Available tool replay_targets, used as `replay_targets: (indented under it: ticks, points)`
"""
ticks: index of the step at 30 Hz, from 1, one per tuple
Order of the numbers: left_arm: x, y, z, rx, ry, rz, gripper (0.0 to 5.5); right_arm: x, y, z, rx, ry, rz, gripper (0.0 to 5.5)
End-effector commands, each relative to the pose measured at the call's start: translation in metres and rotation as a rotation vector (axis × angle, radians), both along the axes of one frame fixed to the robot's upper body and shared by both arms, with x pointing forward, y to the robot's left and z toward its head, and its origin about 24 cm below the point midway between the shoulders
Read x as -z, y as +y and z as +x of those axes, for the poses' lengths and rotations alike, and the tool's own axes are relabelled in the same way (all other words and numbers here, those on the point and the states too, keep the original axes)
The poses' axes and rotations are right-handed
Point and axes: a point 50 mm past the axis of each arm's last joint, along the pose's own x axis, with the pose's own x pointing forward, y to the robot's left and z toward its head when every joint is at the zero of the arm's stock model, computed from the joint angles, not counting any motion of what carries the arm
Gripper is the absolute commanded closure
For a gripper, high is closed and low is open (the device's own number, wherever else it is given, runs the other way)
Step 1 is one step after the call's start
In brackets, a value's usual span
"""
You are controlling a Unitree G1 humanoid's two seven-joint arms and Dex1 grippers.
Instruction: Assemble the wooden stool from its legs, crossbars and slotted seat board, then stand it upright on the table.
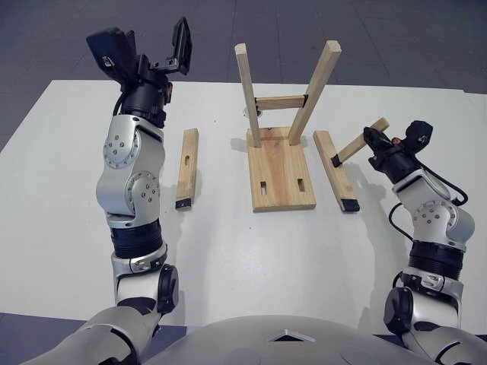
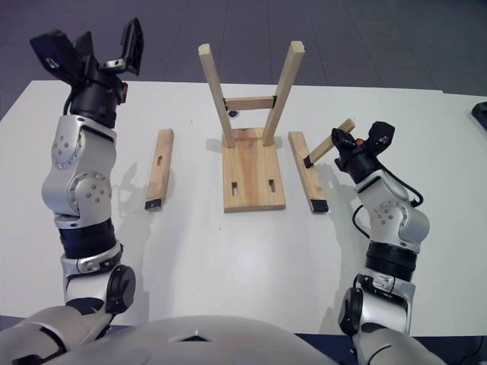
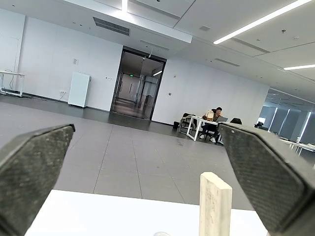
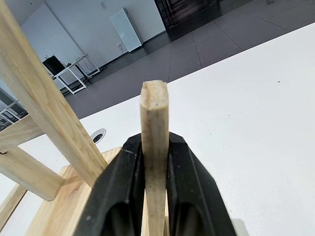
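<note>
A white, smooth worktop [image 1: 68, 167] carries the stool parts. The pale, grained rectangular seat board [image 1: 280, 163] lies flat towards the middle of the far edge, with its long axis running far to near and two small slots cut near its near end. From its far end rise two square-section pale wooden legs, the left one [image 1: 249, 95] and the right one [image 1: 316, 91]. They splay slightly apart towards their tops and are joined by a short horizontal wooden crossbar [image 1: 280, 102]. A loose slotted wooden leg with a dark cap on its near end [image 1: 187, 167] lies flat to the left of the board, parallel to it and apart from it. Another dark-capped wooden leg [image 1: 335, 179] lies flat just beside the board's right edge. The right gripper [image 1: 374, 138], black and two-fingered, is clamped on a short wooden crossbar [image 4: 155, 142]. This bar slants up towards the far right corner, and its dark lower tip meets the lying leg; whether it sits in a slot cannot be told. The left gripper [image 1: 148, 46] hangs raised over the far left edge, with its rough black pads [image 3: 29, 167] spread wide apart.
</note>
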Motion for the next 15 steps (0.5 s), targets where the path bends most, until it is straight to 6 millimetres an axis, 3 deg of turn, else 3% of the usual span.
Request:
replay_targets:
  ticks: [1, 7, 15]
  points:
    - [0.004, -0.002, -0.001, -0.007, 0.008, 0.015, 0.1, 0.0, -0.003, 0.004, 0.004, 0.013, -0.022, 5.07]
    - [0.005, -0.003, -0.004, -0.012, 0.01, 0.032, 0.1, 0.003, -0.003, 0.004, 0.023, 0.023, -0.076, 5.07]
    - [0.005, -0.008, -0.009, -0.014, 0.02, 0.06, 0.1, 0.029, 0.021, -0.011, -0.017, 0.088, -0.203, 5.07]
